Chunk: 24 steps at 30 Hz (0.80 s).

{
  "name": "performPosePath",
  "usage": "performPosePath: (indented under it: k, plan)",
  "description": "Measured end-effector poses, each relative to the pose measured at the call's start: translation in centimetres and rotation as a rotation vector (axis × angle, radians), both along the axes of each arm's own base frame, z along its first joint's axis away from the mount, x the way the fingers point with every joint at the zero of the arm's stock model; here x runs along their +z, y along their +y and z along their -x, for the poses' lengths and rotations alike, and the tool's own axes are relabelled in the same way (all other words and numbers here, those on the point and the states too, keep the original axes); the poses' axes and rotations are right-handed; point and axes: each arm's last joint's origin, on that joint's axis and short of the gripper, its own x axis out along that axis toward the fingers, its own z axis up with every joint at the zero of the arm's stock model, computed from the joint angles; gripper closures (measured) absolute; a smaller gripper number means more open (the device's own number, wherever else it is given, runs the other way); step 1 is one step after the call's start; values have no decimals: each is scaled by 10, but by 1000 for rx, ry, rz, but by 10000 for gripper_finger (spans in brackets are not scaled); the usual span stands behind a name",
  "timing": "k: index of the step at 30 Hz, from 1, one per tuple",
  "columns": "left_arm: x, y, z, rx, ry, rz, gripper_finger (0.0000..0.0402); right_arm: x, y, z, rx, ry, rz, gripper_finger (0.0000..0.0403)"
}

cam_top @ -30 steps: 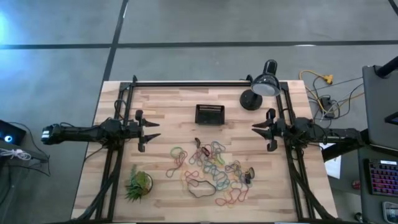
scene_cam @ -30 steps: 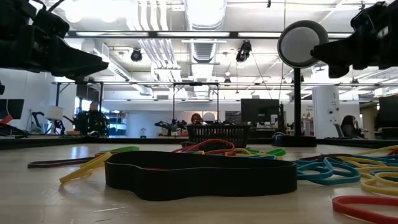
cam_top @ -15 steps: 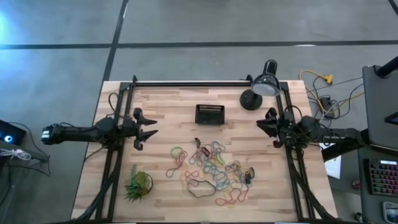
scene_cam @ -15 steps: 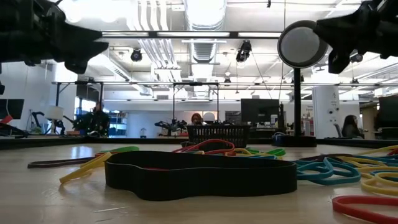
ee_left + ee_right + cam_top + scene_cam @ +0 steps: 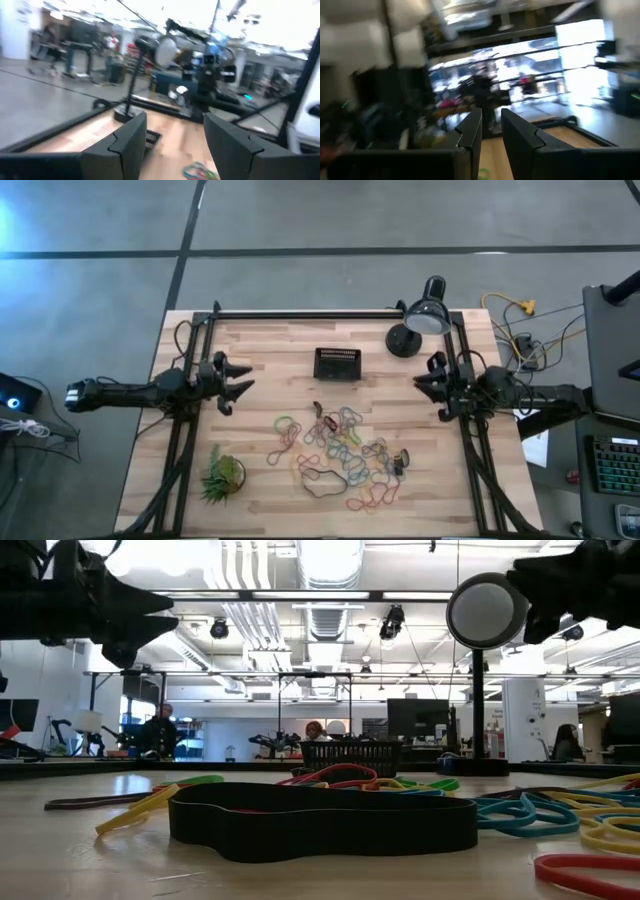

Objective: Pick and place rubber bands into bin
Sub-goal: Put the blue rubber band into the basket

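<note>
Table: light wood table (image 5: 270, 345) on a grey floor, black rails down both sides.
Bands: the rubber bands (image 5: 342, 448) lie loose in a heap on the table's middle and near half, red, blue, green, yellow and black; none is held.
Bin: the black bin (image 5: 337, 363) stands on the far half of the table, apart from the heap, between the two arms.
Lamp: a black lamp (image 5: 417, 322) at the far right corner, just beside the right rail.
Plant: a spiky green plant (image 5: 222, 476) at the near left corner.
Left arm: stretched in from the left side, left gripper (image 5: 240, 383) over the table's left edge, fingers about half open, empty.
Right arm: stretched in from the right side, right gripper (image 5: 422, 381) over the right edge near the lamp, fingers set close with a narrow gap, nothing between them.
Low view only: a wide black band (image 5: 322, 821) lies nearest the camera; behind the bin (image 5: 350, 756), a workshop with ceiling lights and people (image 5: 158, 730) at benches.
Wrist views only: the left wrist view looks across at the lamp (image 5: 150, 60) and the bin (image 5: 151, 136) past half-open fingers (image 5: 131, 140); the right wrist view is blurred and shows two close fingers (image 5: 470, 135) against the room.
</note>
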Motion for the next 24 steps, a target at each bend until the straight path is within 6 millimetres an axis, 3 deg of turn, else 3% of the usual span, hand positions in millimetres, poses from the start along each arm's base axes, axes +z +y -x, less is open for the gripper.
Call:
performPosePath:
  k: [5,11,15,20,24]
  plan:
    - [-6,-1,-5,-49,55,43,219,8,3,-7,40,-79,203,335]
    - [-13,-1,-10,-46,127,40,219,44,5,-19,39,-94,562,335]
    - [-16,-1,-12,-25,159,41,219,61,2,-29,16,225,432,335]
    - [-14,0,-15,-12,126,45,219,54,-3,-37,-30,765,285,335]
    - [-16,0,-18,-10,140,45,219,49,3,-57,22,889,255,335]
